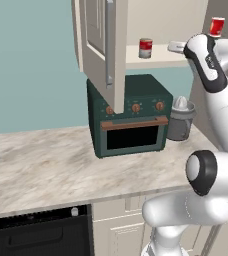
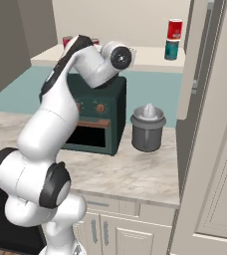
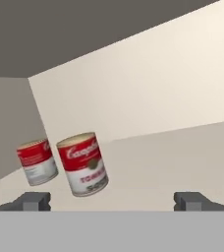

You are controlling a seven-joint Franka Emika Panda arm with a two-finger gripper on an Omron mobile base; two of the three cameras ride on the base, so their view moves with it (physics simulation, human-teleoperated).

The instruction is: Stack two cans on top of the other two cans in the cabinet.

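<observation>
**One stack standing, hand lined up on the next pair**

We start with the cabinet [image 1: 98, 30], whose panelled door hangs open over the counter [image 1: 41, 165], leaving the pale shelf [image 2: 145, 57] free to reach from the front. Below the shelf sits the dark green oven [image 1: 131, 115], with a grey juicer [image 1: 181, 120] just beside it. Both stand lower than the work and, as we judge it, out of the way.

The arm [image 2: 60, 114] rises from the base and bends over the oven, so that its hand comes in level with the shelf rather than from above. We take that as the only way in, since the cabinet closes off the space overhead.

At one end of the shelf, in the right base view, a teal can [image 2: 171, 49] stands upright with a red can [image 2: 174, 29] set squarely on top. By our reading, half the job is done.

At the other end, the hand view shows two red cans [image 3: 83, 164] standing side by side, near each other but apart, both on the shelf floor and neither lifted. They look tilted there, which we put down to the roll of the hand.

The gripper [image 3: 112, 201] holds its fingertips [image 3: 33, 201] wide apart with nothing between them. The cans lie ahead and off to one side, so we judge the hand must shift across before closing on the nearer one.
</observation>
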